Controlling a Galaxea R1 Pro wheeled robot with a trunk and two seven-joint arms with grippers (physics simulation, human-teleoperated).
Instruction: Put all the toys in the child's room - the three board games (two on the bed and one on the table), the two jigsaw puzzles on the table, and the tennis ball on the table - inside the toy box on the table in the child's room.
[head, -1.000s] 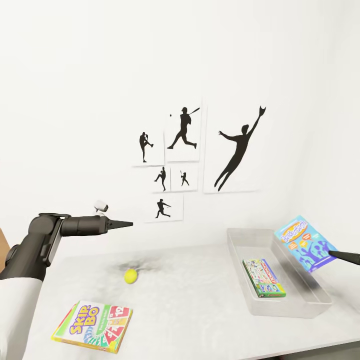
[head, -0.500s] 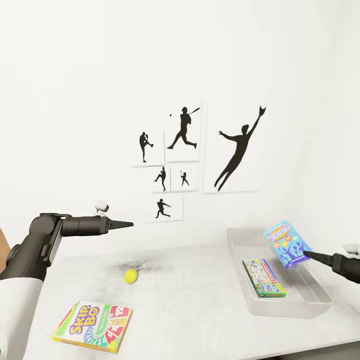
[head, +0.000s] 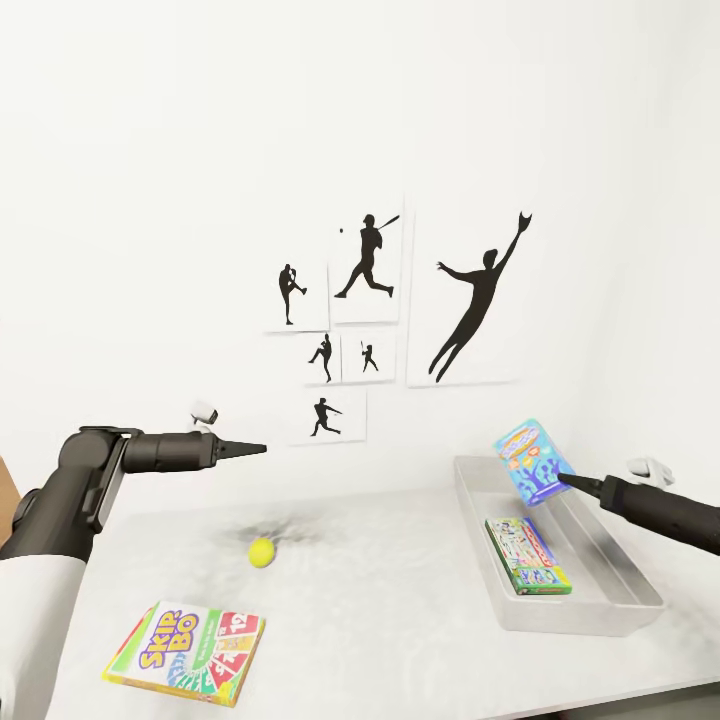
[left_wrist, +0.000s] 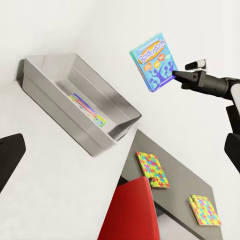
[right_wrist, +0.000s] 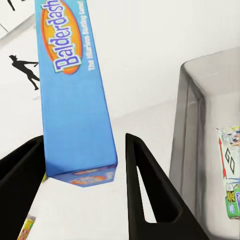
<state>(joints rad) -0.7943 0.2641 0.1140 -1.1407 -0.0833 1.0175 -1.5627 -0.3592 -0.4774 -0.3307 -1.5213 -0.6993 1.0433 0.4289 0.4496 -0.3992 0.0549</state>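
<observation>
Blue board game (head: 531, 461), pinched in right fingers (head: 566, 481), has shifted over grey toy box (head: 600, 610).

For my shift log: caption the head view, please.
Right gripper holds the blue board game above the toy box, where the green-edged game lies.

Left arm reaches level toward 3 o'clock, its gripper (head: 255, 449) tapering to a closed-looking point, holding nothing. Right arm comes in from 4 o'clock, its gripper (head: 566, 482) pinching the blue box (head: 530, 460) by one corner.
</observation>
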